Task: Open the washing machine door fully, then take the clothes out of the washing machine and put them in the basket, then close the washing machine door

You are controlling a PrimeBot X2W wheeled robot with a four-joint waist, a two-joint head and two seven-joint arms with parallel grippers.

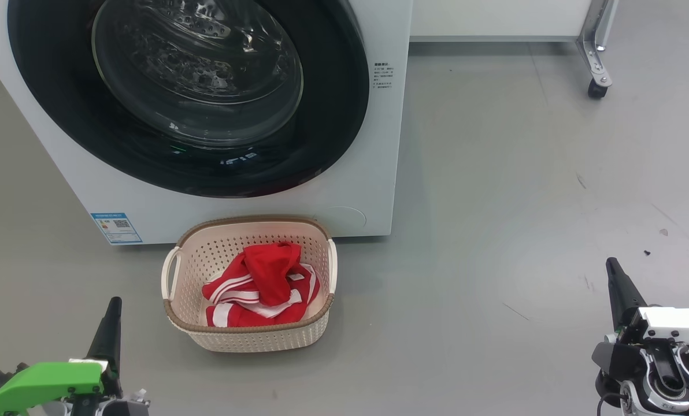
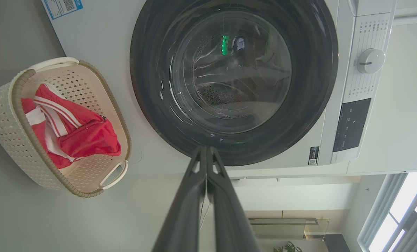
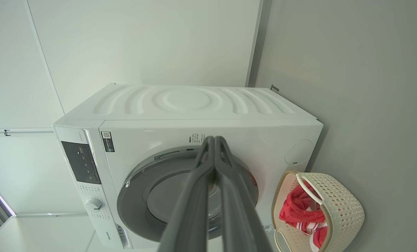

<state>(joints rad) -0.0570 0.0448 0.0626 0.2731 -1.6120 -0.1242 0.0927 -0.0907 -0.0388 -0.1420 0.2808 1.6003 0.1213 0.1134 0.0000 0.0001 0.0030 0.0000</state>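
The washing machine door (image 1: 194,86) sits shut on the washing machine (image 1: 379,173). Just before the machine I see the basket (image 1: 252,222) — clothes (image 1: 263,283) heaped inside. My left gripper (image 1: 115,304) and right gripper (image 1: 612,267), fingers pressed together, empty, hang back over open floor (image 1: 495,231).

washing machine (image 1: 373,190): white body, small blue label (image 1: 116,227) at lower corner, black control panel (image 2: 352,124), white knob (image 2: 370,61). washing machine door (image 1: 333,115): glossy black rim, clear glass centre, steel-grey perforated drum (image 2: 215,94) seen through it. clothes (image 1: 263,277): bright red, white stripes. basket (image 1: 252,341): cream, dotted hole pattern on sides, brown woven-look rim. floor (image 1: 495,202): plain grey, few dark scuffs. left tool (image 1: 115,303): black fingers, green housing. right tool (image 1: 612,266): black fingers, white housing.
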